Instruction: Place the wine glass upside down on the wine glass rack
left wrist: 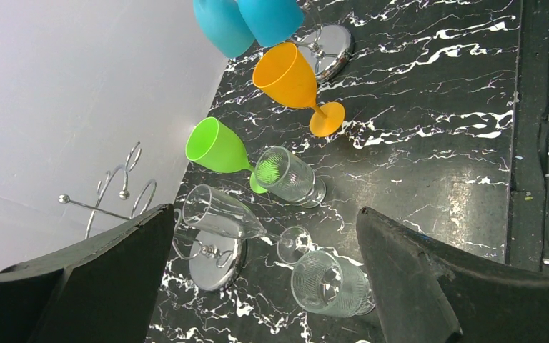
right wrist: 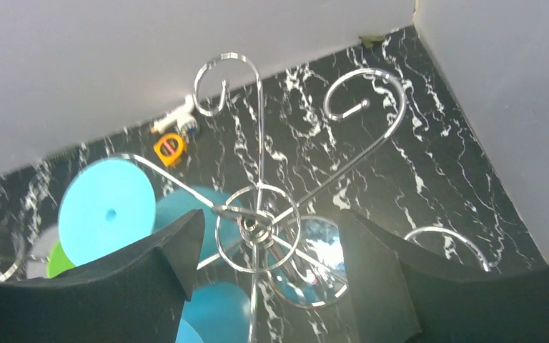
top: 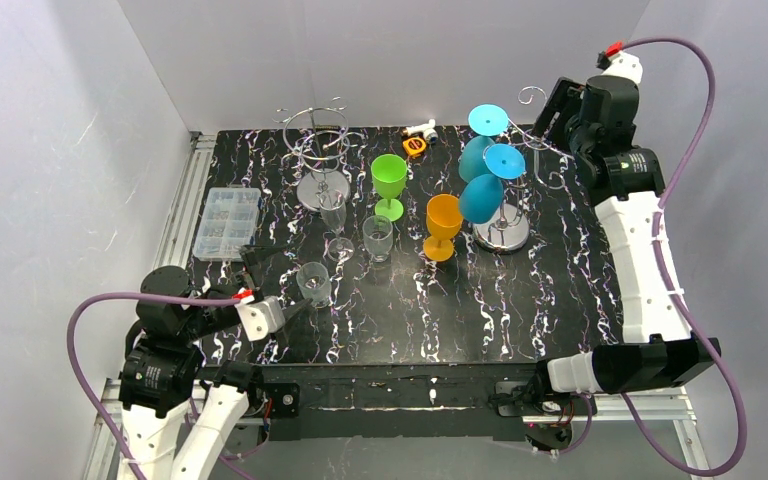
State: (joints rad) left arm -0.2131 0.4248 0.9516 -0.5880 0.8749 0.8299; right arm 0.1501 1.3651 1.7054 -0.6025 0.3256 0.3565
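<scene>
Several glasses stand upright on the black marbled table (top: 560,300), none of them yet on the bare rack (top: 320,150) at the far left. The one we judge to be next to grasp is the clear ribbed glass (left wrist: 329,284), nearest the left gripper (left wrist: 266,213). That gripper's fingers are spread wide with nothing between them, and the glass sits just ahead of the gap, apart from both. The right gripper (right wrist: 271,220) hangs released and empty above the other rack (top: 508,232), which carries two blue glasses (top: 481,197) bowl-down. A green glass (top: 389,180), an orange glass (top: 443,225), a second clear glass (top: 377,238) and a tall flute (top: 335,212) stand between the two racks.

We expect the ribbed glass to be light and stiff, with a smooth wall that could slip. It would be breakable if it is real glass, which we cannot tell. We would take it low on the bowl, where the ribs give some bite, leaving stem and foot free to slide into a wire loop once inverted.
</scene>
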